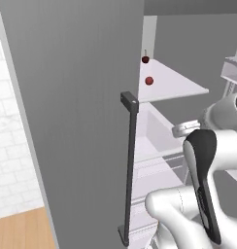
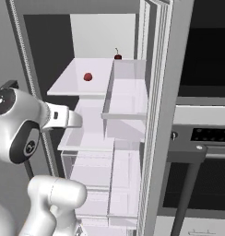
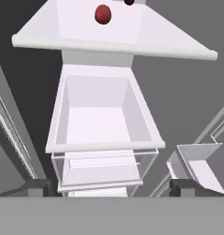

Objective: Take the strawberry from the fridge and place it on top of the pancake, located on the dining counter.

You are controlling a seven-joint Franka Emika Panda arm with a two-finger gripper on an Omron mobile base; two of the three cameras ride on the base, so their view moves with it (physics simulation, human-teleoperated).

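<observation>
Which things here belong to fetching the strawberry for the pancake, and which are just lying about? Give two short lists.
Part of the job:
- strawberry on the white shelf
- fridge, standing open
- gripper, open, below the shelf

Just lying about:
- cherry with a stem, at the back of that shelf
- white bin under the shelf
- oven beside the fridge

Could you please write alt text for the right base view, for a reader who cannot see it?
An open fridge shows a small red strawberry lying on its upper white shelf, with a darker stemmed cherry farther back. The robot's white arm reaches in from the left below that shelf, and a black-windowed oven stands to the right.
</observation>
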